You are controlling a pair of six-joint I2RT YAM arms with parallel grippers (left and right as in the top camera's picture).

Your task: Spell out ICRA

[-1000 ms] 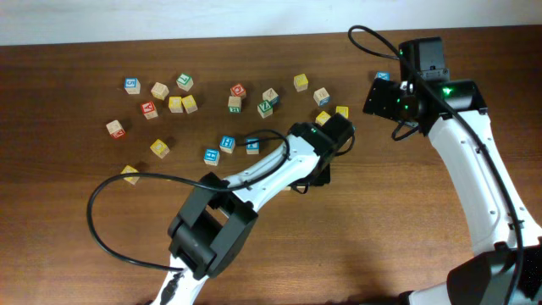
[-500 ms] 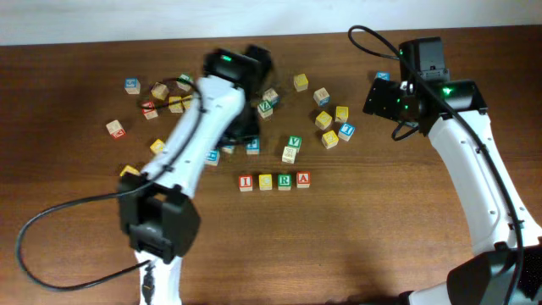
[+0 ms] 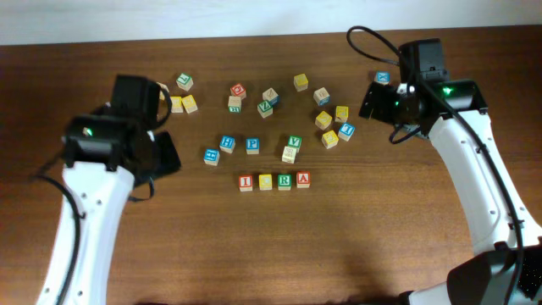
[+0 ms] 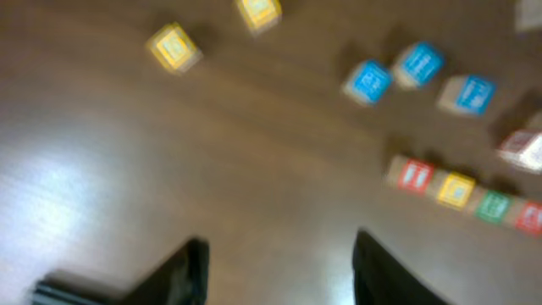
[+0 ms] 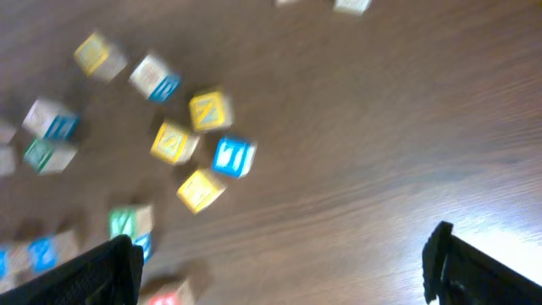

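Four letter blocks stand in a row near the table's middle: a red I, a yellow C, a green R and a red A. The row also shows blurred in the left wrist view. My left gripper is open and empty, over bare wood left of the row. My right gripper is open and empty, held over the table at the right, apart from the blocks.
Loose letter blocks lie scattered behind the row: blue ones, a green one, yellow ones and several more toward the back. A blue block sits by the right arm. Black cables trail from both arms.
My left arm has swung from the table's middle far to the left, uncovering the finished row of four blocks. The right arm has barely moved.
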